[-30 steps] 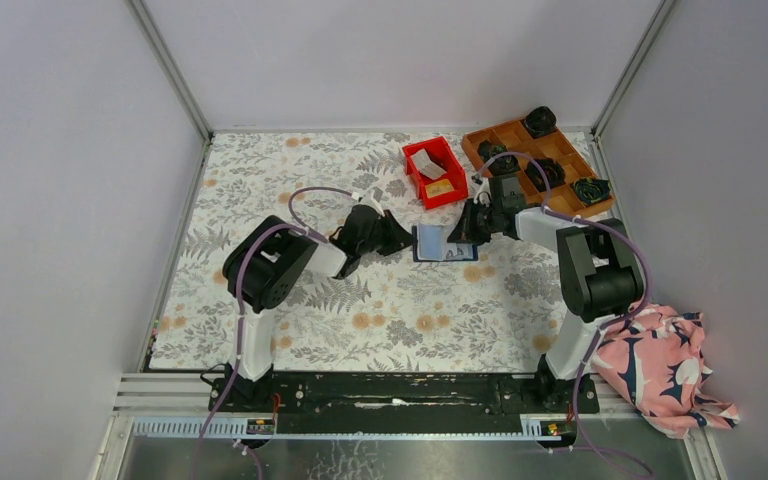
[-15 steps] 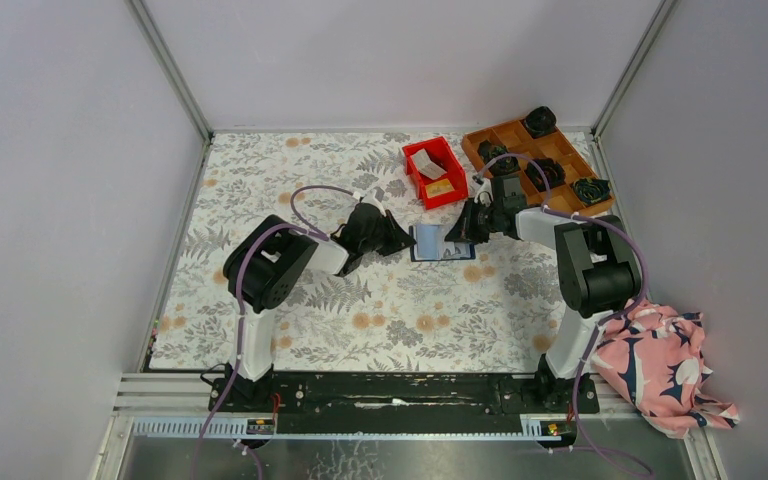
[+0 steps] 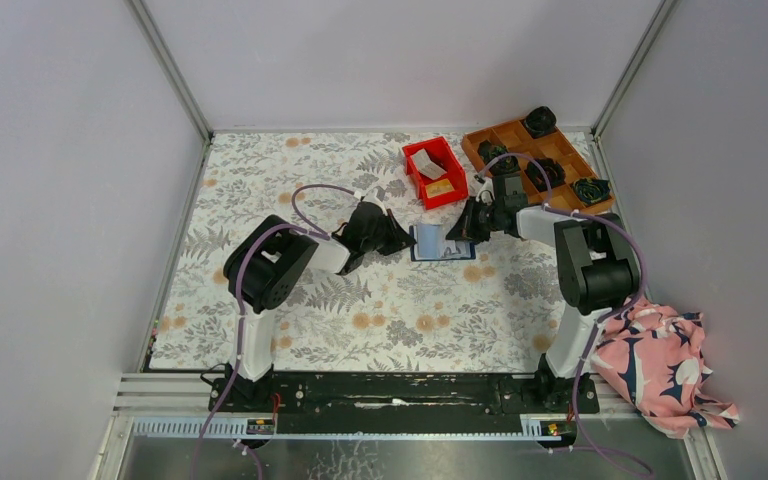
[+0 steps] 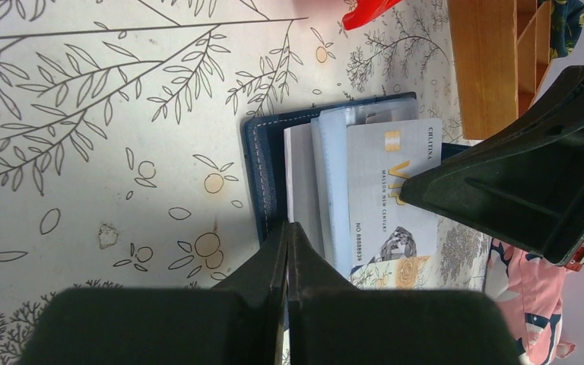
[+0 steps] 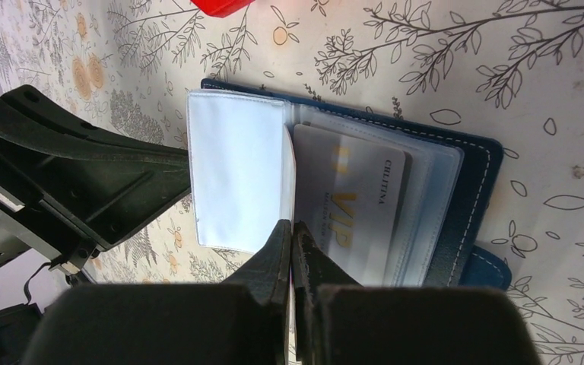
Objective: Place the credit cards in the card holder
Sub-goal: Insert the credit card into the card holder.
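Observation:
The navy card holder (image 3: 430,243) lies open on the floral mat between my grippers. A white VIP card (image 5: 353,205) sits in one of its clear pockets and also shows in the left wrist view (image 4: 391,190). My left gripper (image 3: 401,240) is shut, its tips (image 4: 287,226) pinching the holder's left edge by the navy cover (image 4: 262,160). My right gripper (image 3: 463,232) is shut, its tips (image 5: 292,226) on a thin clear pocket leaf held up edge-on. A pale card (image 3: 426,168) and an orange-tan card (image 3: 440,187) lie in the red bin.
The red bin (image 3: 457,168) stands just behind the holder. A wooden grid tray (image 3: 516,136) with dark rolled bundles is at the back right. A pink floral cloth (image 3: 660,365) lies off the mat at the right. Grey walls enclose the mat.
The right gripper and the open holder have shifted slightly left and away from me. The left gripper has barely moved. Both stay shut.

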### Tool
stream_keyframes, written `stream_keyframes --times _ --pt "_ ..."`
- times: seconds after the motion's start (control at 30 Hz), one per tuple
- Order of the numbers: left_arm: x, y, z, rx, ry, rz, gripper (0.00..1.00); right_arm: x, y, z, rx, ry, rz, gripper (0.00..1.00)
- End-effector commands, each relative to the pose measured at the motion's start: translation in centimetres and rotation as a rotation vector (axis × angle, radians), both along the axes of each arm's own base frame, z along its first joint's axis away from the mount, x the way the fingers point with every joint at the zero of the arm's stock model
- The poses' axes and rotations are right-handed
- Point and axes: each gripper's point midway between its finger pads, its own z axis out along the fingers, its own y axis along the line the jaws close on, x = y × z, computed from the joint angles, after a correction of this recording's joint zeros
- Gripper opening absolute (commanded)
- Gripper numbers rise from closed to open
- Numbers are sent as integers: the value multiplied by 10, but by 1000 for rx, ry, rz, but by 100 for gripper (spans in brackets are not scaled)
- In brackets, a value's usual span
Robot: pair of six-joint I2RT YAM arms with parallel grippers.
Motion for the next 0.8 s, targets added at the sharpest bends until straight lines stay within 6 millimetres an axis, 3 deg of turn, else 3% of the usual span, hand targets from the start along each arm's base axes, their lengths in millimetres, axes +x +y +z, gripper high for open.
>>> stream_keyframes --times 0.0,0.5,0.77 --pt "-3 6 -21 76 36 6 0 15 -4 0 -11 -26 -12 0" --pt "-5 11 -23 121 33 9 0 3 3 -30 37 65 -8 0" --pt "-9 11 -25 140 32 3 0 -7 5 -36 75 75 -21 0"
